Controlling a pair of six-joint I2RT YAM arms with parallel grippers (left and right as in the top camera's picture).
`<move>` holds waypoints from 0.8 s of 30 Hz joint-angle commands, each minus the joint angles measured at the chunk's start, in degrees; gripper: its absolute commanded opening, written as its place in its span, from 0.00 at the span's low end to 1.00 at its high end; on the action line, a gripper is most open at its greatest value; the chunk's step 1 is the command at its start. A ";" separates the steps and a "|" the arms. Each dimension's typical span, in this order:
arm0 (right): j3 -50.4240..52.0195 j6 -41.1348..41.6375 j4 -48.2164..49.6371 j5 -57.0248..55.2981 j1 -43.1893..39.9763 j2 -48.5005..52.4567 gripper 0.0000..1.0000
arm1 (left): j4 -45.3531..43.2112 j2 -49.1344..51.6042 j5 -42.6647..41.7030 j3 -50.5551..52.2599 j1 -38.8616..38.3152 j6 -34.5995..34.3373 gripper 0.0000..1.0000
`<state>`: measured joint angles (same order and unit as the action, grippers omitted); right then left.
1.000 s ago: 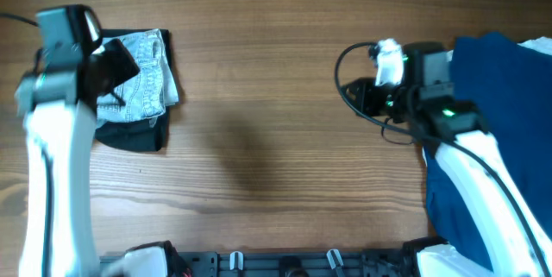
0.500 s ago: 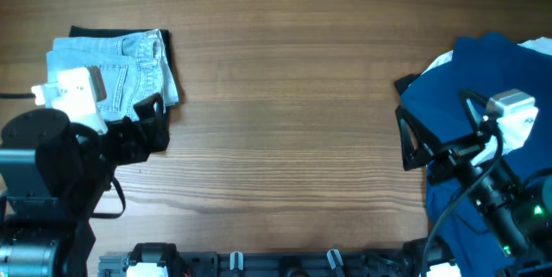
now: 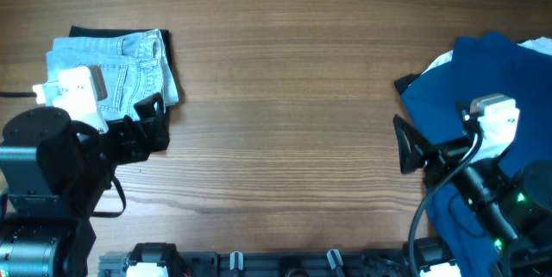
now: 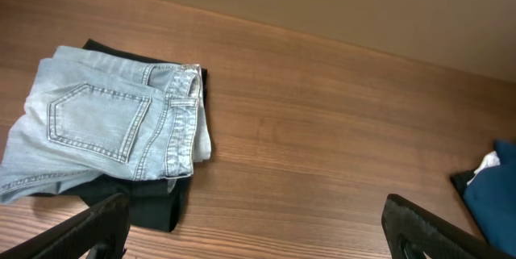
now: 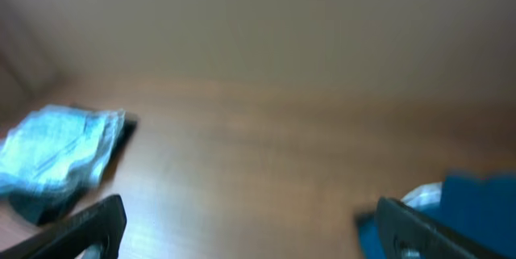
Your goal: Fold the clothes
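The clothes lie in two places. Folded light-blue jeans (image 3: 116,66) rest on a black garment (image 3: 159,135) at the table's left, also seen in the left wrist view as jeans (image 4: 105,122) on the black garment (image 4: 153,198). A navy garment (image 3: 487,83) lies loosely over a white one (image 3: 536,46) at the right edge. My left gripper (image 3: 147,126) hovers open by the near right corner of the jeans stack, with nothing between its fingers (image 4: 93,231). My right gripper (image 3: 418,158) is open and empty at the navy garment's left edge. The right wrist view is blurred, showing the jeans (image 5: 56,154) far left.
Bare wooden tabletop (image 3: 285,104) spans the space between the two piles. A dark rail with clips (image 3: 285,264) runs along the front edge between the arm bases. The navy garment (image 4: 496,190) shows at the far right of the left wrist view.
Both arms have drawn back from the clothes toward the table's front edge, and both grippers have opened. The jeans now lie uncovered on the black garment.
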<state>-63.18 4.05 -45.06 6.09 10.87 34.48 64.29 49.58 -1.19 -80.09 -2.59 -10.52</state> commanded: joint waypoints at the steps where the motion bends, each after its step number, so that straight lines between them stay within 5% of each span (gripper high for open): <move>1: 10.27 -0.92 15.02 -2.01 -1.05 -2.67 1.00 | -0.11 -0.09 -0.26 0.17 -0.31 1.11 1.00; 6: 29.49 -0.85 34.84 0.90 -1.16 -9.77 1.00 | -0.11 -0.09 -0.26 0.17 -0.31 1.11 1.00; 16: 57.00 -0.85 42.99 4.79 -6.03 -31.91 1.00 | -0.11 -0.09 -0.26 0.17 -0.31 1.14 1.00; 24: 62.88 -1.03 46.12 5.97 -10.10 -34.29 1.00 | -0.11 -0.09 -0.26 0.17 -0.31 1.14 1.00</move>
<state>-0.34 3.53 0.60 10.52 1.06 1.17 64.31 49.58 -1.19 -80.09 -2.59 -10.52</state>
